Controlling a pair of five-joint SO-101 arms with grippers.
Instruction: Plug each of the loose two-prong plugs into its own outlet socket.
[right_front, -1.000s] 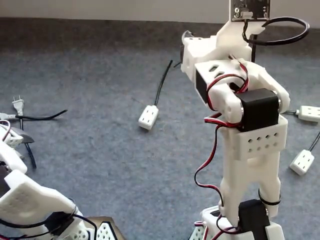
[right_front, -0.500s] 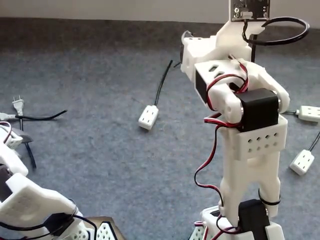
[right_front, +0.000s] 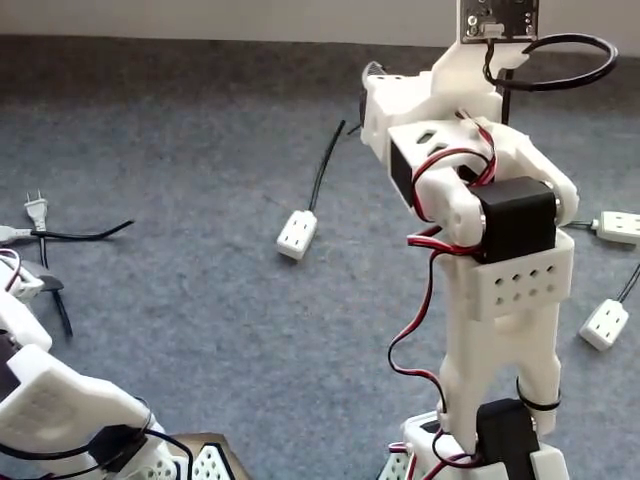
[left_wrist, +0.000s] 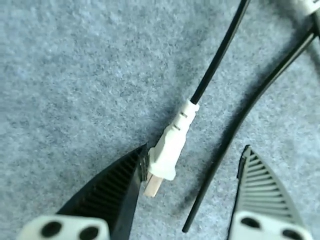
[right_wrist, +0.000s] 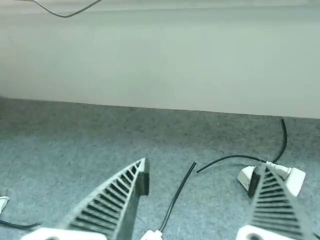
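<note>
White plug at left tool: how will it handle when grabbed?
The plug looks small and rigid, probably light. Its black cord looks flexible, so it will likely drag and tug. Flat-sided on carpet, it probably won't roll.

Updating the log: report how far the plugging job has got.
Done: nothing; the middle outlet socket sits empty. In hand: the left gripper is open around a white plug lying on the carpet, not gripped. Left: grasp and insert it; a two-prong plug lies loose. The right gripper is open, raised.
</note>
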